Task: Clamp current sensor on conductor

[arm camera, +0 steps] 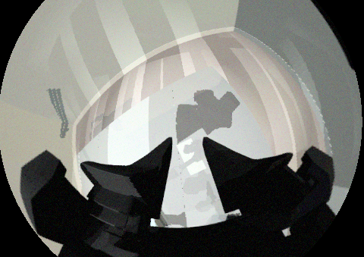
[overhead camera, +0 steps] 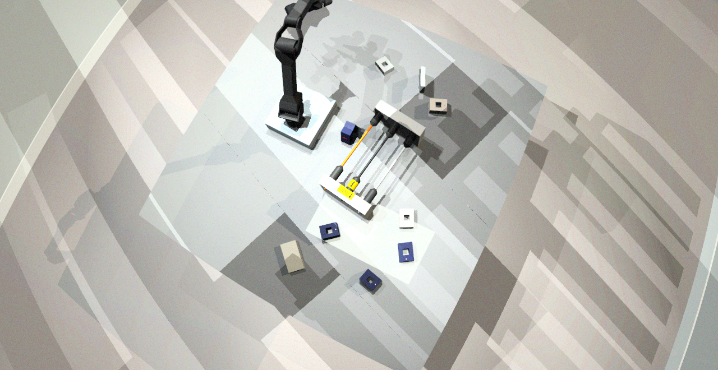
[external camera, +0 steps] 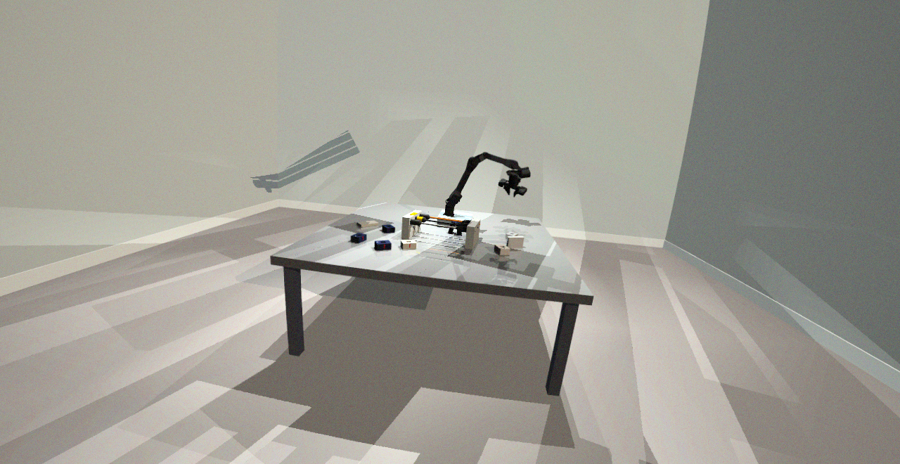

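From left to right in the top view, one beige slab point(overhead camera: 291, 256) point(external camera: 367, 223) lies flat. One arm point(overhead camera: 289, 74) point(external camera: 463, 178) rises from one white base plate point(overhead camera: 311, 141). Its gripper point(overhead camera: 308, 5) point(external camera: 512, 190) point(arm camera: 187, 140) hangs above the table, partly open, with nothing between the fingers. Three dark-blue blocks with square holes point(overhead camera: 405, 251) point(external camera: 382, 245) lie on the table. A fourth dark-blue block point(overhead camera: 347, 133), red-marked, stands between the base plate and the orange conductor; it appears to be the task's sensor, off every conductor.

Two pale end blocks point(overhead camera: 346, 197) point(external camera: 472, 235) carry three conductors: one orange point(overhead camera: 357, 146), one dark grey point(overhead camera: 373, 157), one pale point(overhead camera: 392, 168). Two yellow markers point(overhead camera: 353, 184) sit at the dark grey one's lower end. Farther right come three pale blocks with square holes point(overhead camera: 406, 218) point(external camera: 408, 244) and one on edge point(overhead camera: 422, 79) point(external camera: 515, 241).

The grey table point(overhead camera: 240, 147) point(external camera: 434, 282) point(arm camera: 129, 128) carries bright and shadowed patches. Around it are a pinkish-brown floor point(overhead camera: 165, 31) point(external camera: 157, 348) and grey-green walls point(external camera: 440, 46) point(arm camera: 152, 18), the rightmost darker.

The marker lettering is unreadable, the sensor's opening and arrow direction unclear. Black gripper parts cover the wrist view's lower edge.
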Controlling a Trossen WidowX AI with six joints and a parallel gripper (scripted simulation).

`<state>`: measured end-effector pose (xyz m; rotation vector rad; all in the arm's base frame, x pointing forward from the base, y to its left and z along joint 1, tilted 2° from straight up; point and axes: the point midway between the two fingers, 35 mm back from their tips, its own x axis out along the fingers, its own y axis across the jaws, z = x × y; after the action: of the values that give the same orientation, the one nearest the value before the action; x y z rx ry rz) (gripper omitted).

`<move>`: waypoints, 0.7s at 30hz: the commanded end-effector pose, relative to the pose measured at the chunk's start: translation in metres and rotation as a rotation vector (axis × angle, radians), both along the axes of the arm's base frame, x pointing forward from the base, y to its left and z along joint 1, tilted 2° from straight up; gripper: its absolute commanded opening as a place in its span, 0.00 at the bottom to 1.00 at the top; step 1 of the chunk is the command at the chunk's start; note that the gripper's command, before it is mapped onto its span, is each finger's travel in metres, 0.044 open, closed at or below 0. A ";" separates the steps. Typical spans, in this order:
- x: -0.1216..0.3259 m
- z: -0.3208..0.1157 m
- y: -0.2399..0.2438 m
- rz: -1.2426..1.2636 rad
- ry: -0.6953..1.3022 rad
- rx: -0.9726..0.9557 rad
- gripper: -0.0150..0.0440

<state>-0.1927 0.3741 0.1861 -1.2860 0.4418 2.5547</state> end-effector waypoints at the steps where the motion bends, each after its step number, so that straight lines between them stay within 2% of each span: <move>1: 0.003 0.001 0.001 -0.007 0.000 0.003 0.60; 10: 0.127 0.024 0.032 -0.396 -0.020 0.153 1.00; 15: 0.217 0.038 0.033 -0.698 -0.044 0.259 1.00; 21: 0.321 0.056 0.006 -1.065 -0.082 0.397 1.00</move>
<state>0.0858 0.3967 0.2337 -0.7800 0.4261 1.7219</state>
